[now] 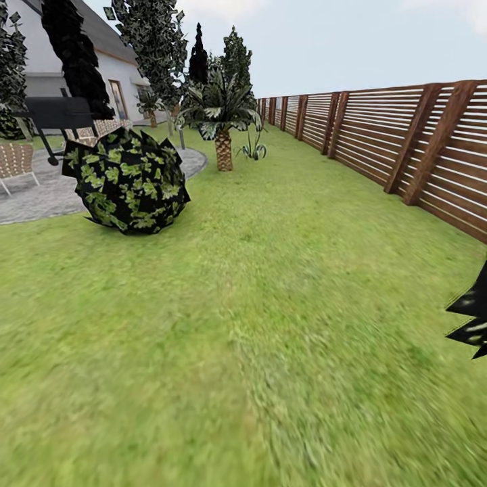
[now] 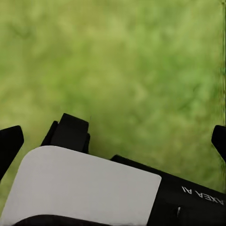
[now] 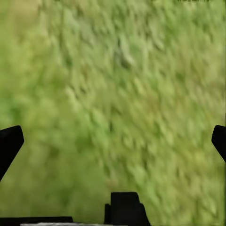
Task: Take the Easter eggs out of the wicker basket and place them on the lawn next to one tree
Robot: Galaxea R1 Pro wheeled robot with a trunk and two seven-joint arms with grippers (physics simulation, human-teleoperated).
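Ahead, in the head view, the lawn (image 1: 270, 325) spread out wide and mottled green, running back toward a white house (image 1: 101, 67) at the far left. A round, trunkless bush (image 1: 128, 181) of dark leaf patches sat on the grass just beside the edge of a grey gravel patio (image 1: 40, 196), on which a woven chair (image 1: 15, 162) and a dark grill (image 1: 57, 113) stood. Farther back a short palm (image 1: 222, 118) with a scaly brown trunk rose at the patio's far rim, with taller dark trees (image 1: 159, 47) behind it near the house. A brown slatted fence (image 1: 406, 138) ran along the right side of the garden into the distance, and a few black leaf points (image 1: 472, 314) poked in at the right edge. The left end effector (image 2: 113, 136) hung over blurred grass with its two dark fingertips (image 2: 9, 143) at opposite edges of the wrist picture, spread wide and holding nothing (part of the robot's white and black body (image 2: 89, 188) lay beneath it). The right end effector (image 3: 113, 141) was likewise spread wide and empty over streaked grass. No egg or basket could be placed from these pictures.
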